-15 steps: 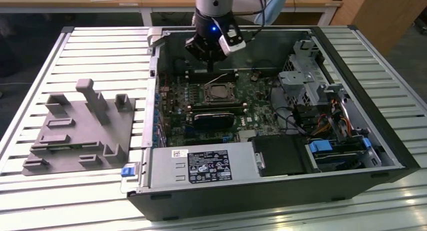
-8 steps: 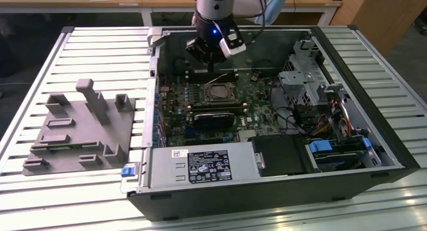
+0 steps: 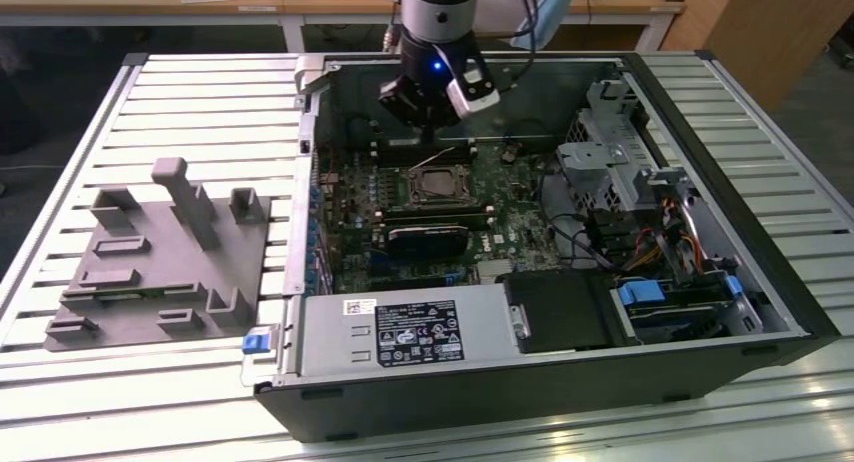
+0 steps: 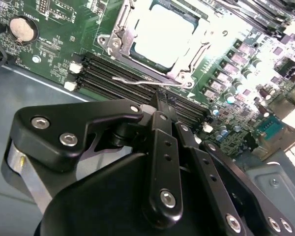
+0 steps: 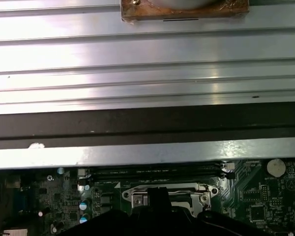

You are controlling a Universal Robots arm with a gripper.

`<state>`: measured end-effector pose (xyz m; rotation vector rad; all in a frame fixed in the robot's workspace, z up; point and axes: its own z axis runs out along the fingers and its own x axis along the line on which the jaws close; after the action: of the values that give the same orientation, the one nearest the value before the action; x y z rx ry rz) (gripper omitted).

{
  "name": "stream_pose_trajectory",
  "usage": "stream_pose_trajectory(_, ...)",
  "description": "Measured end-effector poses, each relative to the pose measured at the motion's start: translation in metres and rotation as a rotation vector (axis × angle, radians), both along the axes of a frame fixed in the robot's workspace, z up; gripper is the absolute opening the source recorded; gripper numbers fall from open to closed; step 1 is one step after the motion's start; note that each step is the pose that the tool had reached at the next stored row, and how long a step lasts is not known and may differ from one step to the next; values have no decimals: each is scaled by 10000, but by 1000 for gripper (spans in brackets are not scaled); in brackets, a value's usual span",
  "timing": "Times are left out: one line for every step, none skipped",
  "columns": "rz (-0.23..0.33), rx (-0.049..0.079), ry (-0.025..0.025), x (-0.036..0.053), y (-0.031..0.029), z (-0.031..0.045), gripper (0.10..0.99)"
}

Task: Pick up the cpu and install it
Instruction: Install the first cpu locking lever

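1. Where the open computer case (image 3: 747,282) lies on the slatted table (image 3: 200,82), the motherboard (image 3: 400,232) faces up.
2. The gripper (image 4: 160,98) hovers beside the socket, fingers together, holding nothing.
3. The cpu (image 4: 162,32) sits inside the socket frame (image 4: 119,37).

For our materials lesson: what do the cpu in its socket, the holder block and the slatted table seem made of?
cpu: pale bright top, likely metal.
Holder block: matte uniform grey, probably plastic.
Table: ribbed silvery slats with sheen, apparently aluminium.

I have the arm (image 3: 438,22) hanging straight down at twelve o'clock, my gripper (image 3: 427,132) fingers pinched together.
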<state>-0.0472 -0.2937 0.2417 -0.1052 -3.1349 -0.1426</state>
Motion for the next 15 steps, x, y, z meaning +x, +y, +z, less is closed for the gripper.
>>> stream_pose_trajectory(-1, 0, 0, 6, 0, -4, 106)
stream_pose_trajectory(0, 0, 0, 12, 1, -8, 106)
stream_pose_trajectory(-1, 0, 0, 17, 1, -13, 106)
stream_pose_trajectory(-1, 0, 0, 21, 1, -20, 106)
stream_pose_trajectory(0, 0, -1, 26, 2, -27, 106)
stream_pose_trajectory(4, 0, 0, 31, 4, -35, 106)
stream_pose_trajectory(23, -1, 0, 37, 5, -46, 106)
stream_pose_trajectory(83, -3, 0, 41, 6, -59, 106)
stream_pose_trajectory(173, -3, 0, 43, 5, -71, 106)
stream_pose_trajectory(256, -3, 0, 46, 6, -83, 106)
stream_pose_trajectory(300, -2, -1, 50, 8, -94, 106)
stream_pose_trajectory(315, -2, 0, 57, 10, -103, 106)
stream_pose_trajectory(317, -2, 0, 66, 12, -111, 106)
stream_pose_trajectory(317, -3, 1, 75, 14, -118, 106)
stream_pose_trajectory(317, -4, 1, 84, 17, -124, 106)
